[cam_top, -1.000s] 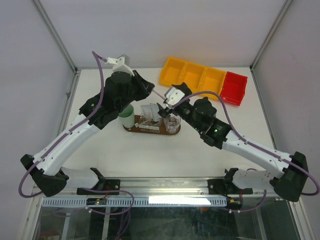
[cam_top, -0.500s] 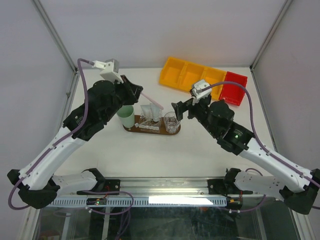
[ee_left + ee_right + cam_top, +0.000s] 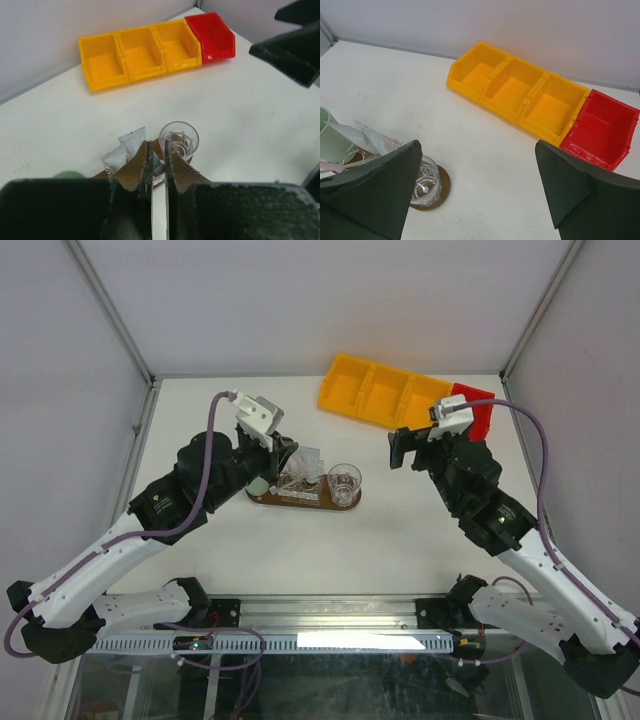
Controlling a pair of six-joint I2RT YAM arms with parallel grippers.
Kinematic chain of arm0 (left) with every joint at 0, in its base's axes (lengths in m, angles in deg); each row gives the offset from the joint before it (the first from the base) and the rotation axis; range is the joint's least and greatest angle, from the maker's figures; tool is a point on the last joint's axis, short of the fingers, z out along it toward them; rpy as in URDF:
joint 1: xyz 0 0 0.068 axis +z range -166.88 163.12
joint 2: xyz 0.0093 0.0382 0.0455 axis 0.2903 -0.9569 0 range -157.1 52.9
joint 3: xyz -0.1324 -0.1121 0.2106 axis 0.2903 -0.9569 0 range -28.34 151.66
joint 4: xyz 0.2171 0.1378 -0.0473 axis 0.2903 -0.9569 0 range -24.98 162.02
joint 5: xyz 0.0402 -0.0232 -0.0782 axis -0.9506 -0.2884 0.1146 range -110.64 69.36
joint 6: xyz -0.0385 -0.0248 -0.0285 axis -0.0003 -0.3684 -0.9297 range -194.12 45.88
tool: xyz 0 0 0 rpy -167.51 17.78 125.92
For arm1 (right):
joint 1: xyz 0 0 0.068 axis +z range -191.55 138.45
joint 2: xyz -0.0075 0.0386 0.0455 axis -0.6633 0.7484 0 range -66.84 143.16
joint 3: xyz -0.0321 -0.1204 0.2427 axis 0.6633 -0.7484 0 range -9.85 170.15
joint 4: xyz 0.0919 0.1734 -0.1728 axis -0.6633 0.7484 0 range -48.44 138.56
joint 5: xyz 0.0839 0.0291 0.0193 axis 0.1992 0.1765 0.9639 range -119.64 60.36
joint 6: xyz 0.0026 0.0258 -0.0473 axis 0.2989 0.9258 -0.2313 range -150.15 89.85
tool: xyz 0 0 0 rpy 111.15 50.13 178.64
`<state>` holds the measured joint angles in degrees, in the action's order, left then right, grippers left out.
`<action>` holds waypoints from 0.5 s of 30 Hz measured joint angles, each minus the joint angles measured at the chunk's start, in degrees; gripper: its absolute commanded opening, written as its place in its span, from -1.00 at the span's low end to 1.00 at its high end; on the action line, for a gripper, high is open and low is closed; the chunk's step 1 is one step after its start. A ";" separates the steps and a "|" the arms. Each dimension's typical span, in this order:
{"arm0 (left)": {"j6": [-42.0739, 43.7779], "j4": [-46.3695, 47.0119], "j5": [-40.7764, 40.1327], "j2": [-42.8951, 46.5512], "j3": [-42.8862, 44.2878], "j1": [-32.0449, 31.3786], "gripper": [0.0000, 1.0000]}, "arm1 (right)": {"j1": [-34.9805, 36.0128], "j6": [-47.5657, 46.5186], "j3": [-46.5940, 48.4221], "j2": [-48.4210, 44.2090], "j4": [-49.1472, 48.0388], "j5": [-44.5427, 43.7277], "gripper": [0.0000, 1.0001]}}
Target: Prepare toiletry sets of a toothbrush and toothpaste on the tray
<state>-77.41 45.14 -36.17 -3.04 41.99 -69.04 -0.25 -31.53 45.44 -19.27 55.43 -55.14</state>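
Observation:
The dark-brown tray lies mid-table. On it stand a clear glass, another glass holding white toothpaste tubes, and a mint-green cup. My left gripper hovers over the tray's left half. In the left wrist view it is shut on a slim pale toothbrush, with the tubes just beyond the tips. In the right wrist view the toothbrush pokes out beside the cup. My right gripper hangs open and empty to the right of the tray.
A yellow divided bin and a small red bin sit at the back right, close behind my right gripper. Metal frame posts stand at the table's far corners. Bare white table lies between tray and bins.
My left gripper has turned and shifted slightly toward the front over the tray, still holding the toothbrush. My right gripper has pulled back from the tray toward the bins and opened slightly wider.

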 measured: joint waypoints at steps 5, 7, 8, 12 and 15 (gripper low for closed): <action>6.05 2.47 5.18 -0.24 -2.93 0.00 -1.00 | -1.11 -0.24 -0.72 -2.25 -0.87 -0.66 0.99; 7.50 3.15 6.71 -0.26 -4.07 0.00 -1.00 | -1.40 -0.28 -1.27 -3.28 -1.33 -0.68 0.99; 8.20 3.52 7.41 -0.26 -4.68 -0.02 -1.00 | -1.53 -0.33 -1.51 -3.63 -1.60 -0.68 0.99; 11.17 4.55 10.12 -0.61 -6.49 -0.07 -1.00 | -2.10 -0.70 -1.81 -3.87 -2.47 -0.63 0.99; 13.42 5.73 11.19 -1.49 -7.78 -0.39 -1.00 | -2.56 -1.18 -2.64 -3.91 -3.41 -0.63 0.99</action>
<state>-63.99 50.87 -24.98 -4.53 34.21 -69.43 -2.81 -32.71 42.80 -23.18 52.02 -55.77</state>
